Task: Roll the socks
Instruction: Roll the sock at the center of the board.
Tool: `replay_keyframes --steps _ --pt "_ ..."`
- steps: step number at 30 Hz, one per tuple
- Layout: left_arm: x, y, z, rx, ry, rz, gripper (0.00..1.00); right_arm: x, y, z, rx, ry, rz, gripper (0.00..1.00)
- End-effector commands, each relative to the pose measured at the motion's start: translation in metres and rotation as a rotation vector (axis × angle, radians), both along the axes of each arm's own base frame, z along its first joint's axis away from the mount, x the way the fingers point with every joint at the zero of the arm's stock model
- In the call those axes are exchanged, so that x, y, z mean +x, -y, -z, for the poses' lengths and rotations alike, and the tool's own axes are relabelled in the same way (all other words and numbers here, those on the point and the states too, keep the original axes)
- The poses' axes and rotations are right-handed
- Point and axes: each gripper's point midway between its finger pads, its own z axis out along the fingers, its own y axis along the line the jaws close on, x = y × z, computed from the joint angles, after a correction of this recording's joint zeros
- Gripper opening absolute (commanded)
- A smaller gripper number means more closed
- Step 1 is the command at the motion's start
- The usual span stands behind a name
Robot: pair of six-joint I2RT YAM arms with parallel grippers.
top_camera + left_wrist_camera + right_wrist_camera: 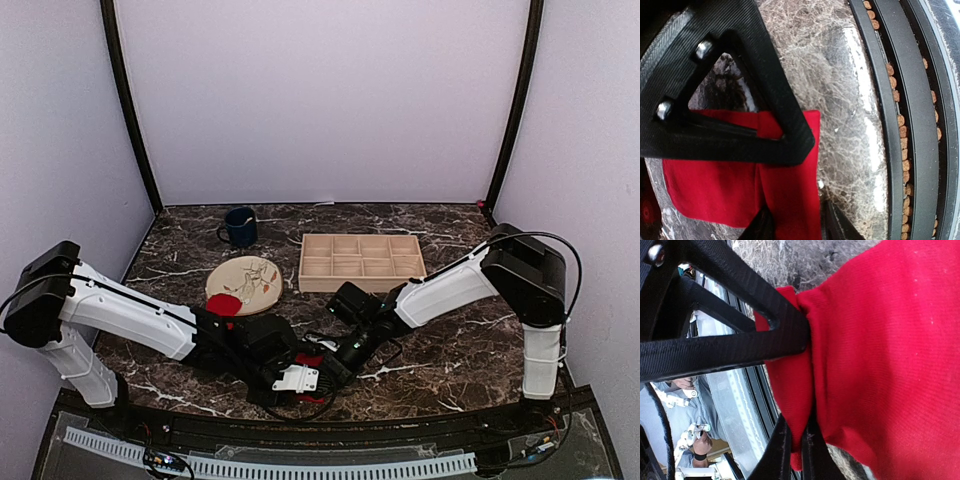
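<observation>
Marble worktop (450, 365), lilac walls behind.
- Mug (238, 227), back left corner: contents cannot be told.
- Tray (304, 262), back centre: wooden, divided into compartments, bare wood floors showing.
- Plate (258, 272), left of tray: one red bundle (223, 304) on its near rim.
- Sock (310, 358): red, flat and folded, by the front edge, between both grippers.
- Right gripper (801, 390): pressed together, pinching the sock's bunched edge.
- Left gripper (800, 185): fingers partly spread astride the sock's fold; whether they pinch it cannot be told.

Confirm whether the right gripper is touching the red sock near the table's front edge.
Touching. The right wrist view shows the right gripper closed on a fold of the red sock, fabric pinched between its fingers.
</observation>
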Motion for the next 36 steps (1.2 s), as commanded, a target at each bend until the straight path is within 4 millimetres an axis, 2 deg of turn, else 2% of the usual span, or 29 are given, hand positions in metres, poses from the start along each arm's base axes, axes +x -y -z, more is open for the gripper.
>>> replay_keyframes --steps 1,3,8,12,16,19,24,26,36 --pt "-0.009 -0.004 0.003 0.037 -0.047 0.005 0.37 0.006 -0.005 -0.002 0.017 -0.007 0.004 0.05" --pt "-0.009 -0.005 0.008 0.06 -0.048 0.003 0.34 0.006 -0.006 -0.003 0.018 -0.009 0.003 0.05" --pt "-0.009 -0.006 0.017 0.11 -0.063 0.007 0.19 0.005 -0.005 -0.002 0.017 -0.011 0.003 0.06" --pt "-0.013 -0.009 0.024 0.143 -0.099 0.009 0.1 0.005 -0.004 -0.002 0.016 -0.01 0.005 0.1" --pt "-0.016 -0.012 0.026 0.151 -0.146 0.0 0.09 0.005 -0.001 0.0 0.013 -0.018 0.012 0.2" --pt "-0.011 -0.009 0.018 0.1 -0.213 -0.037 0.08 0.009 0.002 -0.001 0.03 -0.021 0.038 0.29" --pt "-0.005 -0.004 0.005 0.044 -0.35 -0.077 0.09 0.018 0.013 -0.003 0.061 -0.038 0.107 0.35" --pt "-0.004 -0.005 0.004 0.057 -0.397 -0.082 0.1 0.022 0.016 -0.006 0.074 -0.031 0.129 0.41" --pt "-0.006 -0.002 -0.002 0.097 -0.647 -0.123 0.12 0.04 0.026 -0.022 0.131 0.104 0.206 0.42"
